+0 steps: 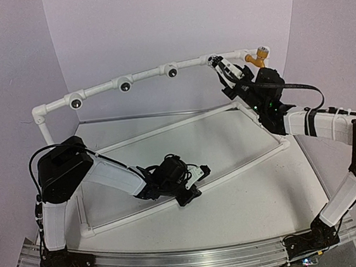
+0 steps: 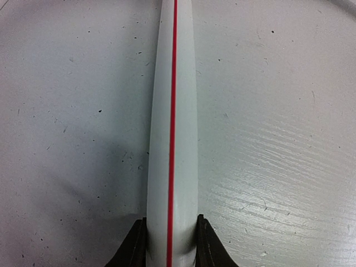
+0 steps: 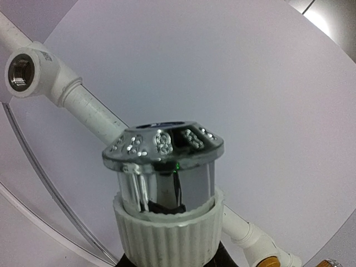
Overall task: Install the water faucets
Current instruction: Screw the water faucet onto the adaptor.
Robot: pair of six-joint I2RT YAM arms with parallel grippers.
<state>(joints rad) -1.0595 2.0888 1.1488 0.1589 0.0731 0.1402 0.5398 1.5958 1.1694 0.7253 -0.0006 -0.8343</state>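
Bracing the pipe frame (image 1: 146, 77) looks to be the left arm's whole job. The left end effector (image 1: 197, 175) is clamped on the lower rail (image 2: 169, 111), a white pipe with a red line that lies on the table (image 1: 249, 209). In the left wrist view its two fingers press against either side of the pipe. Judging from the task, that hold is there so the frame cannot shift or twist while a faucet is turned into it up top.

The right arm reaches to the far right of the scene. There the right end effector (image 1: 220, 64) is closed on the white faucet (image 3: 164, 183), gripping it by its ribbed white collar with the chrome end standing out past the fingers. From above, this faucet sits right at the upper rail (image 1: 100, 89), between the nearest open socket and the yellow-orange faucet (image 1: 259, 55). The yellow-orange one is mounted at the rail's far right end. Whether the white one touches a fitting or hangs just short of it, I cannot tell.

Three dark sockets (image 1: 124, 85) stand open further left along the rail, and one shows its threads in the right wrist view. With one faucet in and one in hand, the job looks to be in its early part.
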